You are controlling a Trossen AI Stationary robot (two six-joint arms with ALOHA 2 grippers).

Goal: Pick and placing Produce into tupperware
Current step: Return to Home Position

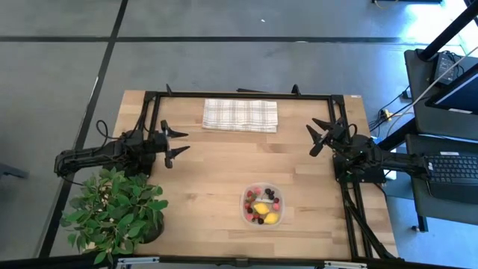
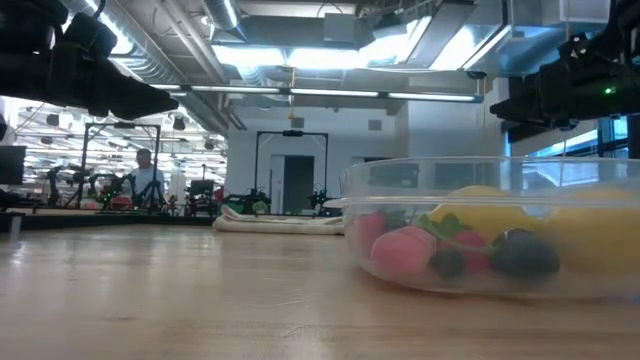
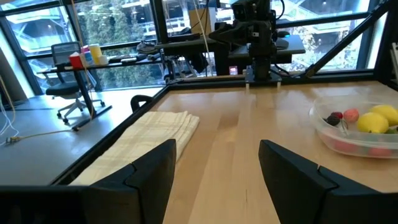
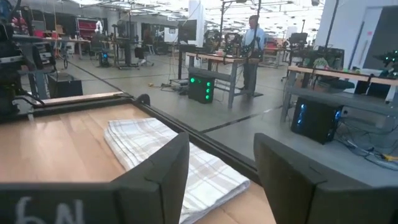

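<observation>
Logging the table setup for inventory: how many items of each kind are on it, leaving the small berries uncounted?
Clear container: 1
Yellow lemons: 2
Checked cloth: 1
Potted plant: 1
Total: 5

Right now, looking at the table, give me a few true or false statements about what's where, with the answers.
1. Both lemons are inside the clear container. True.
2. The checked cloth lies right beside the plant. False: it lies at the opposite edge of the table, well apart from the plant.
3. The left gripper holds one of the lemons. False: it is open and empty, over the table's left side.
4. The right gripper is open, with nothing between its fingers. True.
</observation>
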